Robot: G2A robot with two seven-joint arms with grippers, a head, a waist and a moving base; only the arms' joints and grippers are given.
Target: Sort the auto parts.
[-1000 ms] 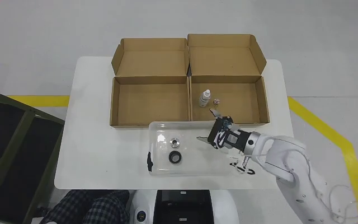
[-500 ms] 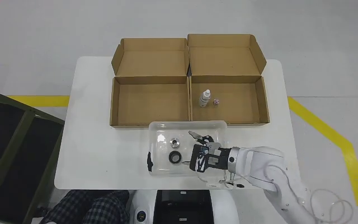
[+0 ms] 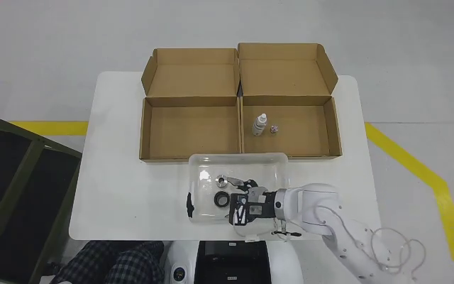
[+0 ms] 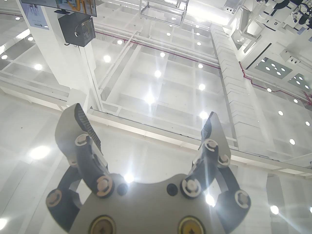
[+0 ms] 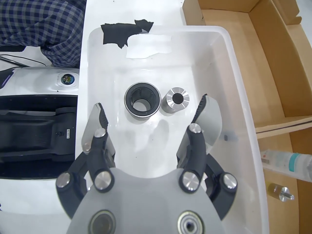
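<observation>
A black ring bearing [image 5: 142, 103] and a silver metal cylinder [image 5: 175, 102] stand side by side on the floor of a clear plastic bin [image 5: 246, 113]. My right gripper [image 5: 153, 105] hangs open just above and short of them, with nothing between its fingers. From above, the right gripper [image 3: 235, 197] is over the bin's [image 3: 237, 157] left half, beside the black ring [image 3: 222, 201] and the silver cylinder [image 3: 222, 179]. My left gripper [image 4: 146, 122] is open and empty, pointing up at the ceiling.
Two open cardboard boxes stand behind the bin. The left box [image 3: 190, 131] has nothing in it; the right box [image 3: 305, 131] holds a small white bottle [image 3: 259, 125] and a small metal stud [image 3: 274, 128]. Black tape [image 5: 121, 31] sticks on the bin's rim.
The right arm has swept from the bin's right end leftward across it and now sits just short of the two parts, its fingers still open.
</observation>
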